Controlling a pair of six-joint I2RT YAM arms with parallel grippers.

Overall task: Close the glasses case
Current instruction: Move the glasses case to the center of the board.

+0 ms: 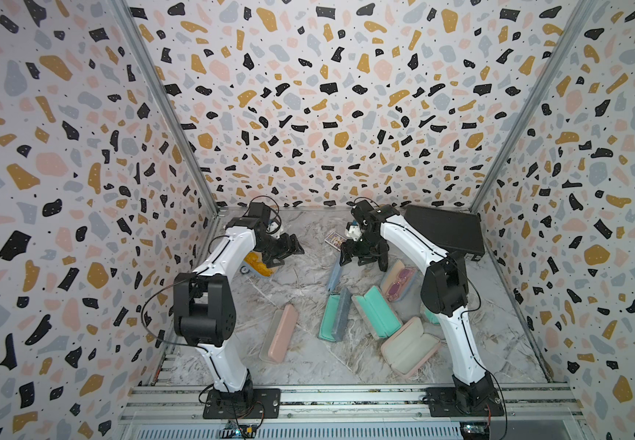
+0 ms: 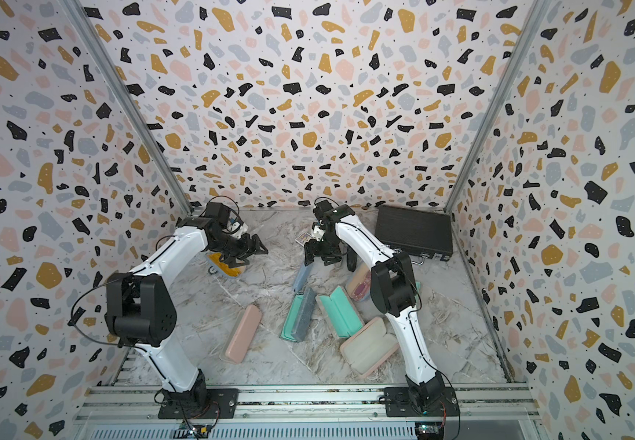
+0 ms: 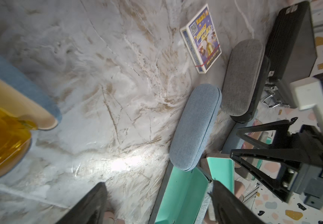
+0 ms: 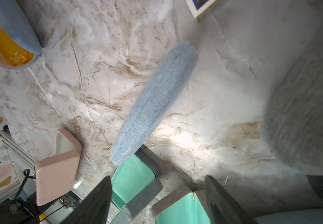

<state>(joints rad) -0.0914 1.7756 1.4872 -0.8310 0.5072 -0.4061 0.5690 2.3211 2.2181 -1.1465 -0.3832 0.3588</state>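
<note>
Blue case [image 3: 195, 128] shut, on worktop [image 1: 300, 289]. Right claw [image 4: 157, 180] hangs near it, spread, gripping nothing. Left claw [image 3: 158, 183] farther from the case, spread too, empty.

Woven-cloth blue case [image 3: 194, 128], glossy marbled tabletop [image 3: 98, 81], matt cloth grey case [image 3: 243, 77]

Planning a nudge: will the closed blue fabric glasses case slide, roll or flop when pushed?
The blue fabric glasses case holds a firm rounded shape: probably stiff. Its woven cover likely drags on the marble tabletop. Curved sides suggest it may rock, not roll.
</note>
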